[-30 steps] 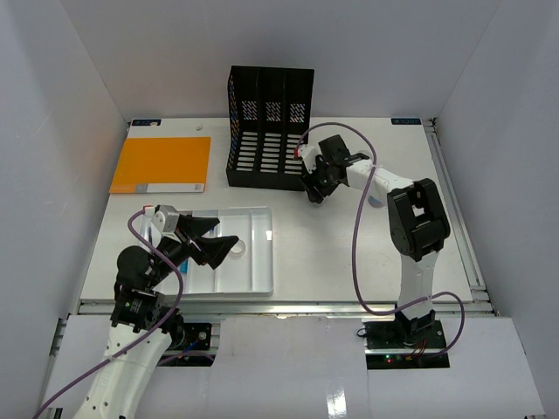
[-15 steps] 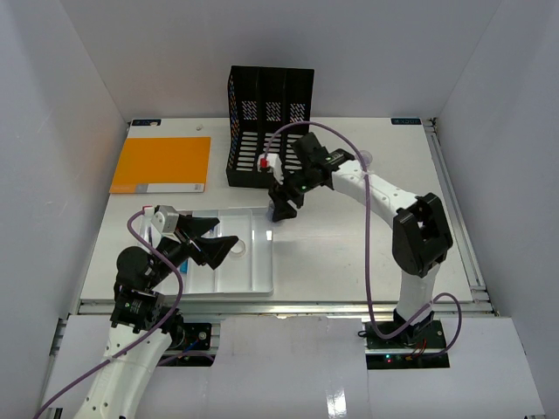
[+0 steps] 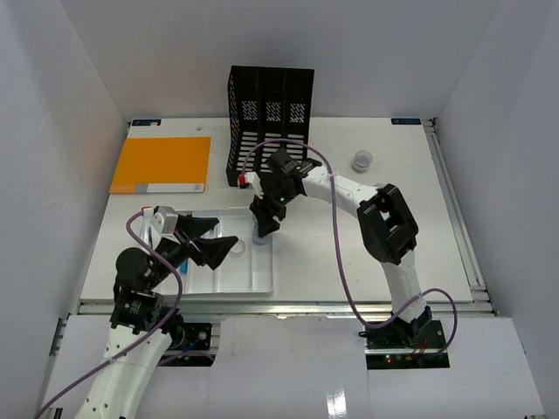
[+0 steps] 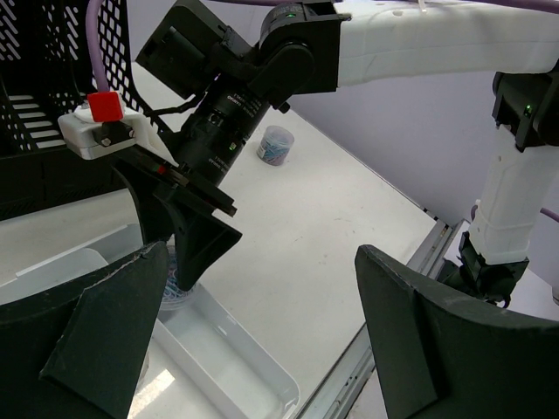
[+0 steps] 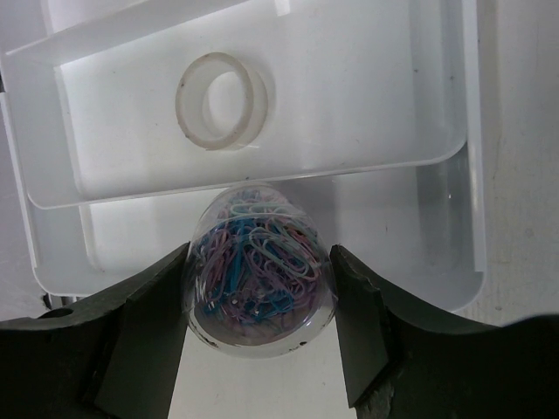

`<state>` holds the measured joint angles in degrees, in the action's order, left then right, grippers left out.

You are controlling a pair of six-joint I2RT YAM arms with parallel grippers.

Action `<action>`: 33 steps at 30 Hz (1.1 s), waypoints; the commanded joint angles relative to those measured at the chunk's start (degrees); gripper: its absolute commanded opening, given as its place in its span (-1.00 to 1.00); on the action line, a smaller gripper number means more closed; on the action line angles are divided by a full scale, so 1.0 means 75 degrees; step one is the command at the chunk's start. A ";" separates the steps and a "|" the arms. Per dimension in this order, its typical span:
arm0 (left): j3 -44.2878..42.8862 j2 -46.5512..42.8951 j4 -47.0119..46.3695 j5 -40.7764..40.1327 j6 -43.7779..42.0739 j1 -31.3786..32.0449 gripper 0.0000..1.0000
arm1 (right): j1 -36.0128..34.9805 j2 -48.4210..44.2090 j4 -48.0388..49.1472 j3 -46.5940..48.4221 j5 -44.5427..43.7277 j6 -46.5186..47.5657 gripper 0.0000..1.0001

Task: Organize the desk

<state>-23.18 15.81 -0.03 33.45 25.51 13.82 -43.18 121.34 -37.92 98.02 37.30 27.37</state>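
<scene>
My right gripper (image 5: 259,284) is shut on a clear round tub of coloured paper clips (image 5: 259,271), one finger on each side. It holds the tub (image 3: 260,234) over the narrow right compartment of the white tray (image 3: 262,285) on the desk (image 3: 341,253); I cannot tell whether the tub touches the tray. From the left wrist, that gripper (image 4: 188,257) points down into the tray. A clear tape roll (image 5: 223,100) lies in the neighbouring compartment. My left gripper (image 3: 216,237) hovers open over the tray's left part, empty.
A second small tub of clips (image 3: 362,160) stands at the back right of the desk. A black file organizer (image 3: 269,127) stands at the back centre and an orange folder (image 3: 162,164) lies at the back left. Metal rails (image 3: 472,262) edge the desk.
My right arm has swung left and toward the near side, from in front of the file organizer to the tray's right compartment, carrying the tub. The left arm has not moved.
</scene>
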 commanded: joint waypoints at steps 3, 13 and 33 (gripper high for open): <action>-0.0079 -0.0058 -0.0049 -0.0031 -0.0091 -0.0021 0.96 | -0.0165 0.0163 -0.0014 0.0490 -0.1369 -0.0086 -0.81; -0.0085 -0.0032 -0.0054 -0.0017 -0.0097 -0.0017 0.96 | -0.0379 0.0275 0.0360 0.0349 -0.3042 -0.0148 -0.77; -0.0085 -0.0040 -0.0051 0.0013 -0.0088 -0.0018 0.96 | -0.0359 -0.2589 0.0184 -0.0847 -0.2313 0.0690 0.96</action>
<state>-23.18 15.81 -0.04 33.45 25.32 13.82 -48.28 111.03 -36.48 93.26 17.28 30.34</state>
